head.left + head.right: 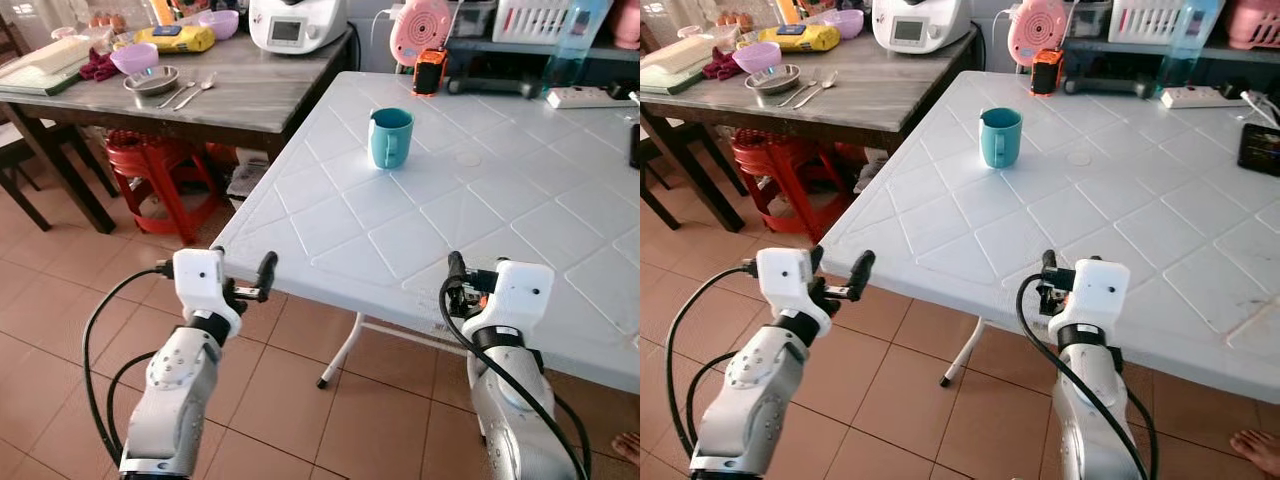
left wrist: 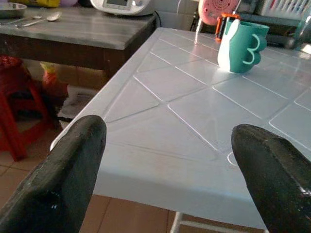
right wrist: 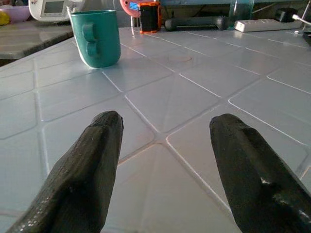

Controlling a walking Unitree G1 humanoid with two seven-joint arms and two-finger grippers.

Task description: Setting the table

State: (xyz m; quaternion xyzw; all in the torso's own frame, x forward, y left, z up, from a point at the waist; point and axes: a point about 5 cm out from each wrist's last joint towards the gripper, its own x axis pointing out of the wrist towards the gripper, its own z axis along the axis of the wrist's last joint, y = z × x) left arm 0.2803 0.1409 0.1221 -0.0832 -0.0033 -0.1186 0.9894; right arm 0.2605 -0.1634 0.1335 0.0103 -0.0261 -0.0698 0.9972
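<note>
**Mug on white table, both grippers open at the near edge**

We see a teal mug (image 1: 391, 137) standing upright on the white table (image 1: 520, 210), well apart from both grippers, toward the far left part of the top. The mug is glossy, cylindrical, with a looped handle and a small spout at the rim. The table top is moulded plastic, matt, embossed with a grid of diamond-shaped panels, and its near corner is rounded.

We see the left gripper (image 1: 247, 280) held just off the table's near-left corner, over the terracotta tile floor (image 1: 60, 300), its 2 black fingers spread apart and empty. The right gripper (image 3: 160, 160) sits low over the table's near edge, its 2 fingers also parted with nothing between them, pointing toward the mug.

Beyond, a grey wood-grain side table (image 1: 230, 90) carries a purple bowl (image 1: 134, 58), a steel bowl (image 1: 151, 82) and 2 spoons (image 1: 192, 92). A red plastic stool (image 1: 150, 170) stands beneath it.
</note>
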